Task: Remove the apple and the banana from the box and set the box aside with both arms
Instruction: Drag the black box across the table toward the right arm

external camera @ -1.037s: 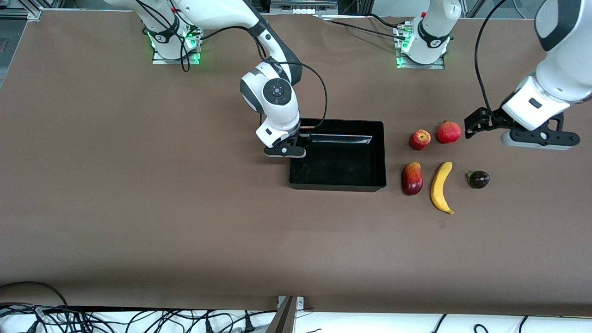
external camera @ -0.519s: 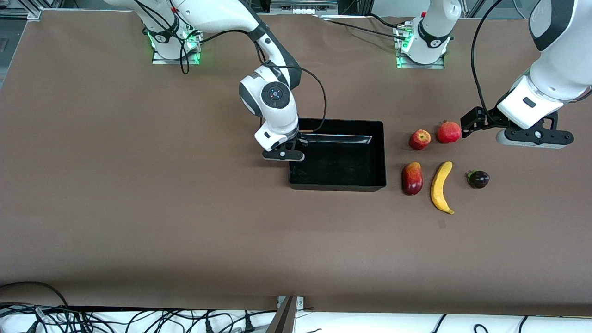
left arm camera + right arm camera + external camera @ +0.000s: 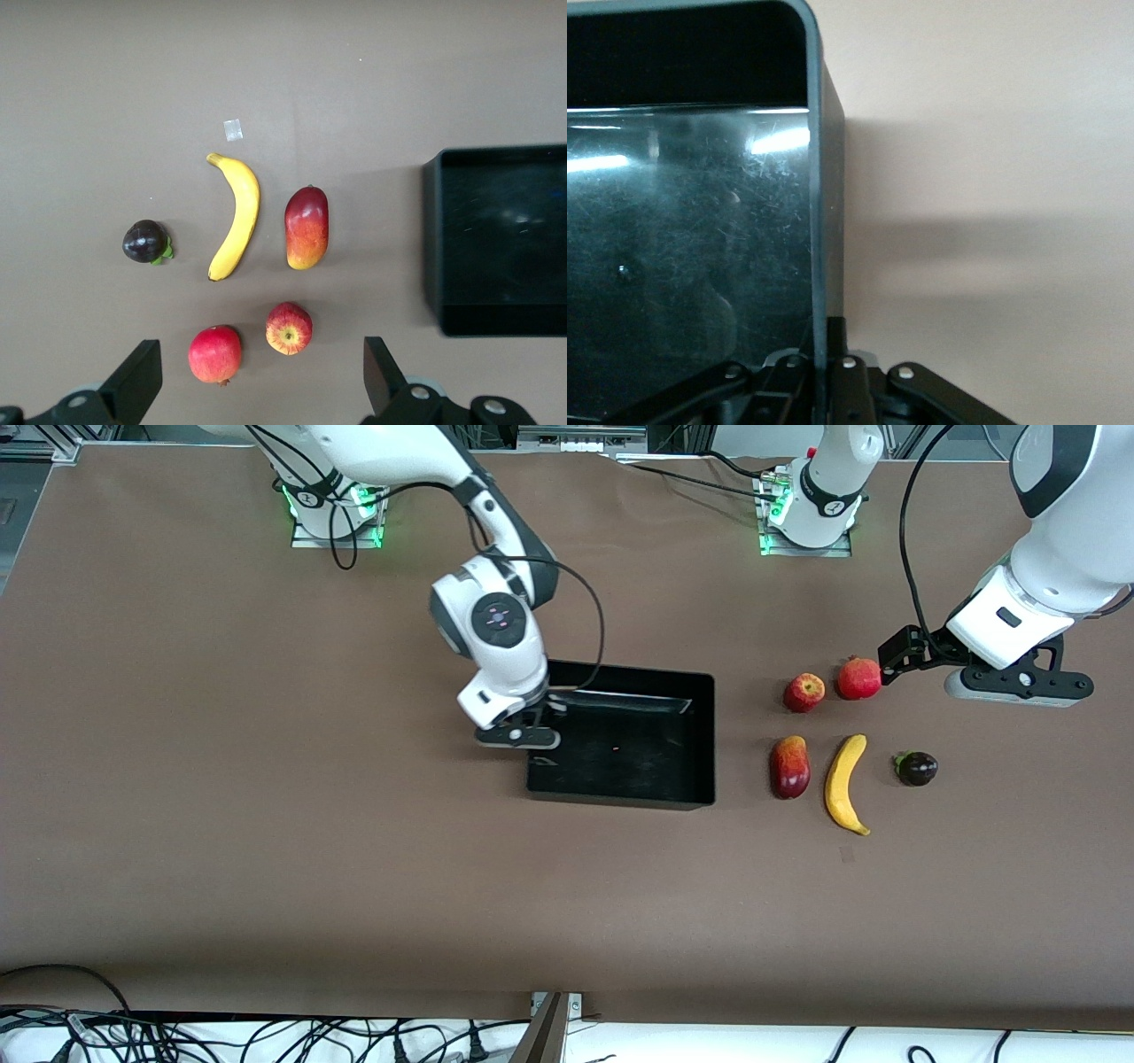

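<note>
Box (image 3: 620, 735) wall sits pinched in my right gripper (image 3: 523, 737), jaws clamped shut on the rim toward my right arm's end; the tray looks empty. At the box's three o'clock lie the apple (image 3: 804, 692) and, nearer the front camera, the banana (image 3: 846, 782), both well apart from it on the table (image 3: 266, 824). My left gripper (image 3: 1014, 682) hangs wide open, holding nothing, over bare table beside the fruit. To slide the box well, I should drag low and level, probably keeping the wall square in the pinch. No writing or labels readable anywhere.
</note>
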